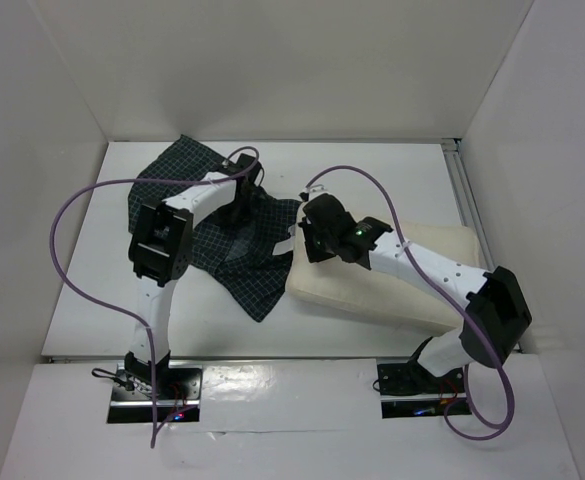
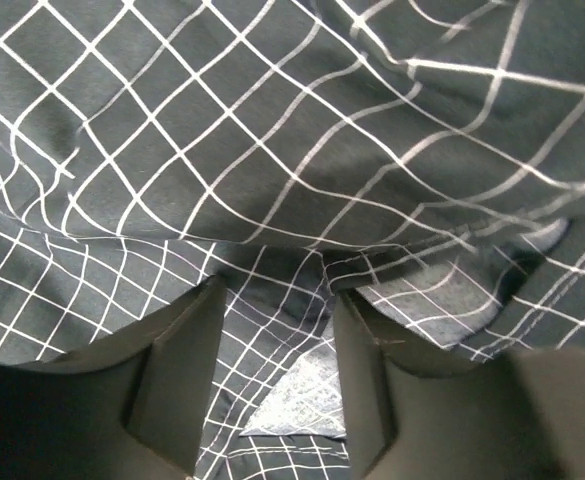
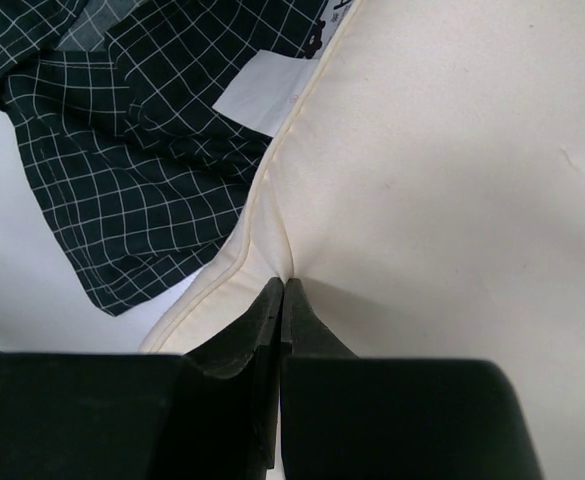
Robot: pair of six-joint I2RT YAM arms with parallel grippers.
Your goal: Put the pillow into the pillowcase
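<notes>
Pillow, a plump cream-white cushion, is pinched at its edge by the right gripper. The left gripper, jaws spread over the navy white-checked fabric pillowcase, likely needs to grasp its opening next.

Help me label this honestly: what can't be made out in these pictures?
- Top view: fingertips of the left gripper, hidden under its own wrist.
- Left wrist view: opening of the pillowcase, lost among folds.
- Right wrist view: far edges of the pillow, cut off by the frame.

Bright, even overhead light, soft shadows, dark blurred wrist-view foregrounds.
</notes>
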